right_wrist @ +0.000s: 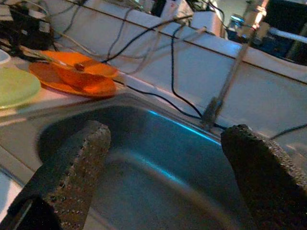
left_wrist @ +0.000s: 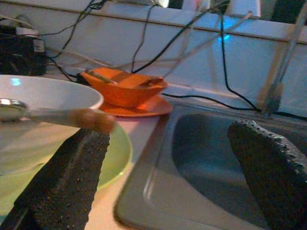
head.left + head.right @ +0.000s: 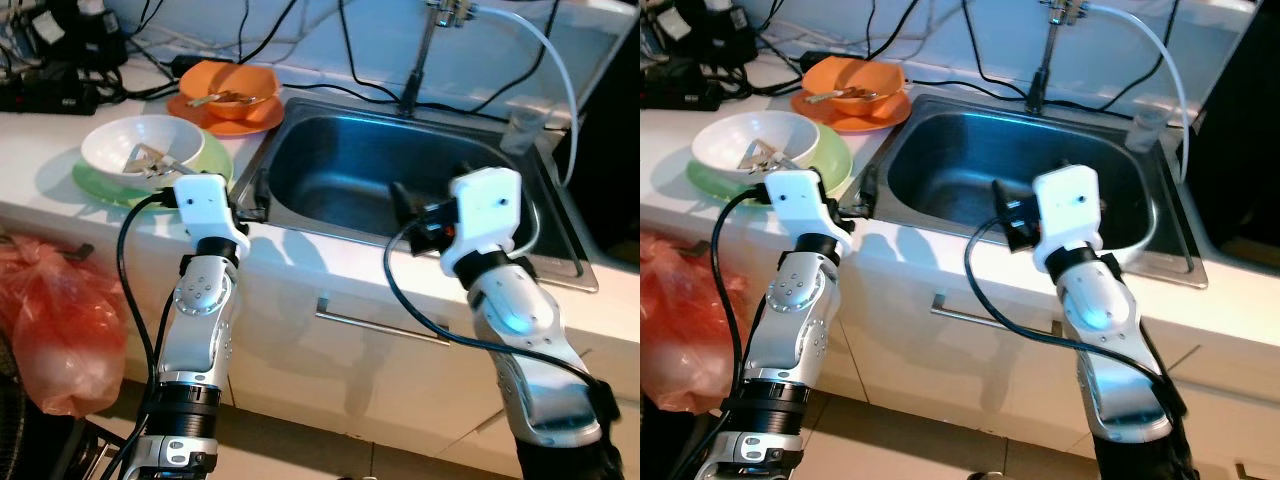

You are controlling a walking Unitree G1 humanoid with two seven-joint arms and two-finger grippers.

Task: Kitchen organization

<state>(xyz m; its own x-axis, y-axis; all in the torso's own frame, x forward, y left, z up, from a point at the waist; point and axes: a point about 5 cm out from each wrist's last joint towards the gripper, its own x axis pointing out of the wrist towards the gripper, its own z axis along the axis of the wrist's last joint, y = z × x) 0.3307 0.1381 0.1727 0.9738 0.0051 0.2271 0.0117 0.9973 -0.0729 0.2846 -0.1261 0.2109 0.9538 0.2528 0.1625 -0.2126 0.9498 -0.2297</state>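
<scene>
One stainless steel sink basin (image 3: 340,175) is set in the white counter (image 3: 40,150), and two sets of dishes stand to its left: one white bowl (image 3: 140,140) with a metal utensil (image 3: 150,160) in it, resting on one pale green plate (image 3: 205,160), and behind them one orange bowl (image 3: 230,85) on one orange plate (image 3: 235,120). One chrome tap (image 3: 420,50) rises behind the basin, and one red plastic bag (image 3: 50,320) hangs below the counter. The left gripper (image 2: 168,172) is raised at the counter edge between green plate and sink rim, fingers spread apart, the white bowl just beside its left finger. The right gripper (image 1: 163,177) reaches forward over the front of the basin, fingers wide apart and holding nothing, well apart from the orange dishes.
</scene>
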